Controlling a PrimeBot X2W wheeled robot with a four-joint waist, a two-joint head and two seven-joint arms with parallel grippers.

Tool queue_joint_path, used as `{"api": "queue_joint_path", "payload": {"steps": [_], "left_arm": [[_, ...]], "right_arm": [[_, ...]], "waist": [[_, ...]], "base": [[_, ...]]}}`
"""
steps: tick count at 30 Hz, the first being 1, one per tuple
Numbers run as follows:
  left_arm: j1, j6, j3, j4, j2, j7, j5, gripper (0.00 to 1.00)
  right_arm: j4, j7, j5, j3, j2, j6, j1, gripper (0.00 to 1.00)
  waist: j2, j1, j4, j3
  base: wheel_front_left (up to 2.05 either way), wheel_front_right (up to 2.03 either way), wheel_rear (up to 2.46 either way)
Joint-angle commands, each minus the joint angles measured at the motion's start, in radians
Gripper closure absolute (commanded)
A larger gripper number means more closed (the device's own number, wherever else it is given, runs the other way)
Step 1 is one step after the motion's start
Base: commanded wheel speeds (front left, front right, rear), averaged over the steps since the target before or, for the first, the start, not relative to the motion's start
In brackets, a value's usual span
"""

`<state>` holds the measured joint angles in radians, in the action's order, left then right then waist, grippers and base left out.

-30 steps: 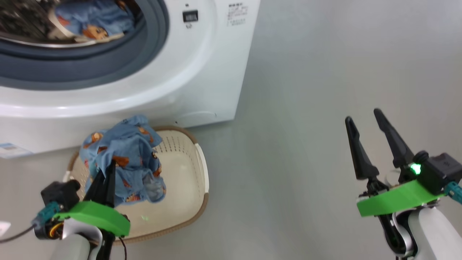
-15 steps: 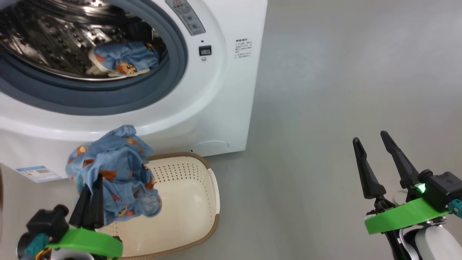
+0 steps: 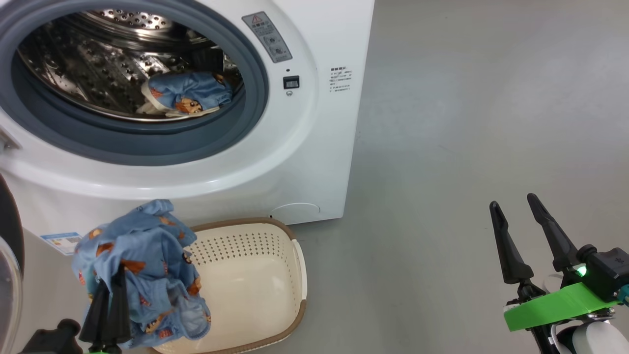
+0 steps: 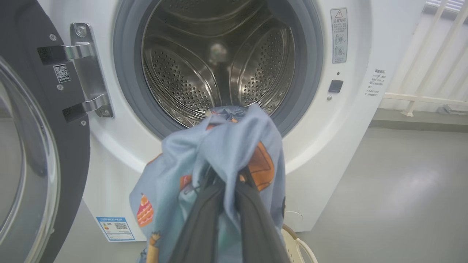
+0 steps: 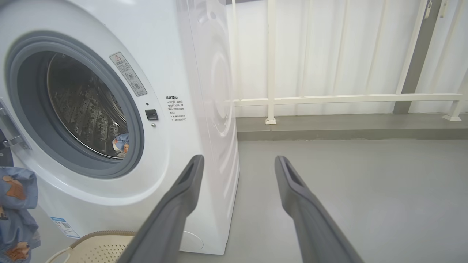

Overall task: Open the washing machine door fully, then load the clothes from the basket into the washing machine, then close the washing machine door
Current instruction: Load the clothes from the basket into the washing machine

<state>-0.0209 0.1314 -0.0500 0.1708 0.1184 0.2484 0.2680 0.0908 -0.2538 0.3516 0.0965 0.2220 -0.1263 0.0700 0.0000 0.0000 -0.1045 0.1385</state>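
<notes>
Head view, from the left edge: the washing machine door (image 3: 11,221) stands swung wide at the lower left, so the opening step looks done. Just right of it, the left gripper (image 3: 111,282) has its fingers pinched tight on a blue printed garment (image 3: 147,255), which hangs lifted beside the basket's left end. Above, the washing machine (image 3: 319,147) fills the upper left and centre, and a second blue garment (image 3: 189,93) lies inside the drum (image 3: 98,73) near the front lip. At lower centre, the basket (image 3: 300,265) looks bare inside, apart from what the hanging cloth hides, so the held piece seems to be the last. At the lower right, the right gripper (image 3: 513,202) hovers over the floor (image 3: 442,147), fingers spread wide with nothing between them. Left to do, I judge: drop this piece in the drum, then shut the door.
</notes>
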Motion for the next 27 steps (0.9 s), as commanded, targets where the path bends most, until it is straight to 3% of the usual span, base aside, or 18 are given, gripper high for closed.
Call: {"api": "queue_joint_path", "payload": {"steps": [1,14,27], "left_arm": [[-0.009,-0.001,-0.037,-0.038,0.006,0.013,-0.009,1.0],[-0.057,-0.001,-0.049,-0.035,-0.01,0.013,-0.024,1.0],[-0.333,-0.001,-0.032,0.08,0.05,0.013,-0.03,1.0]], "right_arm": [[-0.028,-0.008,-0.001,0.015,0.019,-0.004,0.001,0.0],[-0.037,-0.008,-0.002,0.015,0.011,-0.004,0.019,0.0],[-0.042,-0.008,-0.004,0.029,-0.012,-0.004,0.078,0.0]], "waist": [[0.0,0.0,0.002,0.003],[0.0,0.0,0.001,0.055],[0.0,0.0,-0.024,0.158]], "base": [[0.0,0.0,0.0],[0.0,0.0,0.0],[0.0,0.0,0.0]]}}
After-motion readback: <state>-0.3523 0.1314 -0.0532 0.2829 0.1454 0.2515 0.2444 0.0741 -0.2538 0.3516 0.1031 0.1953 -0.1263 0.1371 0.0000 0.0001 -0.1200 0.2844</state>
